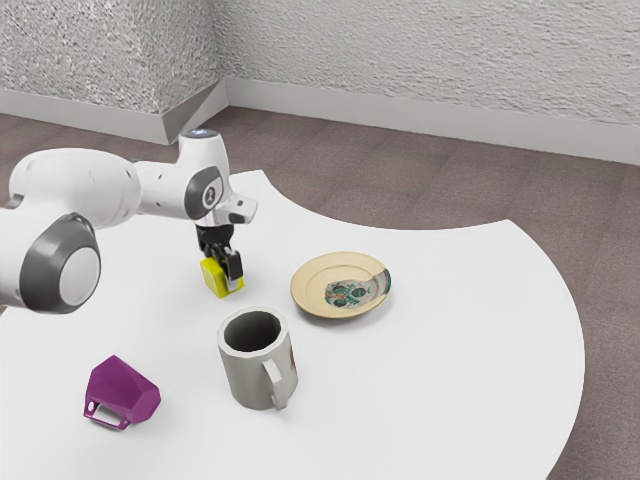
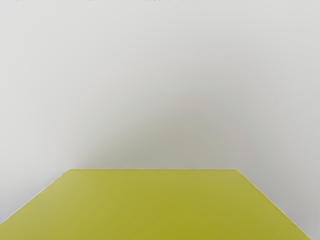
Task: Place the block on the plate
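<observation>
The white bench (image 1: 440,400) has a scooped far edge and a rounded side at the exterior view's right. On it are an upright grey mug (image 1: 255,372), a faceted purple mug (image 1: 125,390) well apart, a tan skull-print plate (image 1: 312,280) and, apparently resting, a yellow block (image 1: 214,280).

The gripper (image 1: 225,277) is partly hiding the block (image 1: 214,281); the exterior view's edges are cutting off the arm (image 1: 80,185) and the table (image 1: 450,350).

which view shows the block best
The exterior view: it shows the block's boxy shape and its place apart from the plate, though the gripper covers part of it. The wrist view shows a large yellow face, cut off at the lower edge.
</observation>
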